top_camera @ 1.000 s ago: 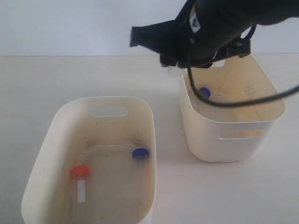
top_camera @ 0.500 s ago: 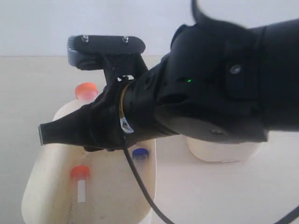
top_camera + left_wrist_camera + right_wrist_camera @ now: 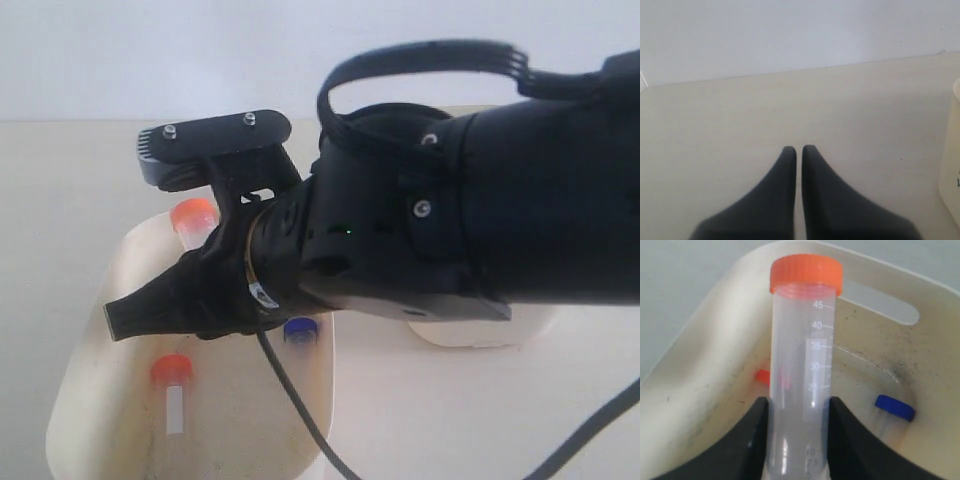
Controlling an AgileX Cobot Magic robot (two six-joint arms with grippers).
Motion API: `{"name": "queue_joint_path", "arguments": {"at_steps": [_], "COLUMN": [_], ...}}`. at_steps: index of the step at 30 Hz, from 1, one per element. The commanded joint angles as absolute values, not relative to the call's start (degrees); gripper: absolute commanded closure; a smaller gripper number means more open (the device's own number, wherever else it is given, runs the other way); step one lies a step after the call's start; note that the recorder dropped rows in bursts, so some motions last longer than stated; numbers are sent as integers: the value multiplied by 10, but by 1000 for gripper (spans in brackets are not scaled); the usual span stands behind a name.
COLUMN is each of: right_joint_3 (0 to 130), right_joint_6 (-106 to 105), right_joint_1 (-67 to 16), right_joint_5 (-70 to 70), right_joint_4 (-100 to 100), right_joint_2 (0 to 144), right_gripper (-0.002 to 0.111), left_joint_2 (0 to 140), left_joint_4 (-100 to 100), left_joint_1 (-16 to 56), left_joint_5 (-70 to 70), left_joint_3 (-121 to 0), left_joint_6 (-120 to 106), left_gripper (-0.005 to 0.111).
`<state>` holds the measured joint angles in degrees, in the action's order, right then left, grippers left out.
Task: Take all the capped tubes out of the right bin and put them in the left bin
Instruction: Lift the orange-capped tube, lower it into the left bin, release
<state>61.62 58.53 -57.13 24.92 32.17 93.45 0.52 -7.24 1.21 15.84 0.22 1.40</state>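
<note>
1. The right arm (image 3: 480, 220) blocks nearly all of the right bin (image 3: 470, 335). Only a sliver of its wall peeks out beside the left bin (image 3: 85, 370), so no clue what's inside it.
2. Tubes I can actually see: three, two with orange caps and one with blue. The blue-capped tube (image 3: 299, 328) and the loose orange-capped tube (image 3: 172, 372) lie on the left bin's grimy floor.
3. The held orange-capped tube (image 3: 802, 365) is pinched by its lower body in the right gripper (image 3: 799, 407), cap pointing away from the wrist, up above the left bin's far end.
4. The right arm stretches across over the left bin.
5. The left gripper (image 3: 799, 150) has its fingers almost touching with nothing between them, over bare table (image 3: 715, 115).
</note>
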Motion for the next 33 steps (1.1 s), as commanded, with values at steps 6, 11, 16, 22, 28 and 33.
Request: {"name": "queue_joint_path", "arguments": {"at_steps": [6, 11, 16, 22, 28, 33], "right_joint_3": [613, 613, 613, 613, 632, 677], "right_joint_6": [640, 645, 645, 640, 640, 640], "right_joint_1": [-572, -572, -572, -572, -547, -470], "right_joint_5": [271, 285, 275, 263, 310, 360], "right_joint_4": [347, 349, 349, 357, 383, 382], "right_joint_2": [932, 932, 932, 932, 921, 901], "right_gripper": [108, 100, 63, 41, 49, 49], "left_joint_2": [4, 4, 4, 4, 4, 4], "left_joint_4": [-69, -69, -69, -69, -69, -69], "left_joint_1": [11, 11, 11, 11, 11, 11], "left_joint_5": [150, 150, 150, 150, 150, 150], "left_joint_3": [0, 0, 0, 0, 0, 0], "left_joint_6": [21, 21, 21, 21, 21, 21], "left_gripper": [102, 102, 102, 102, 102, 102]}}
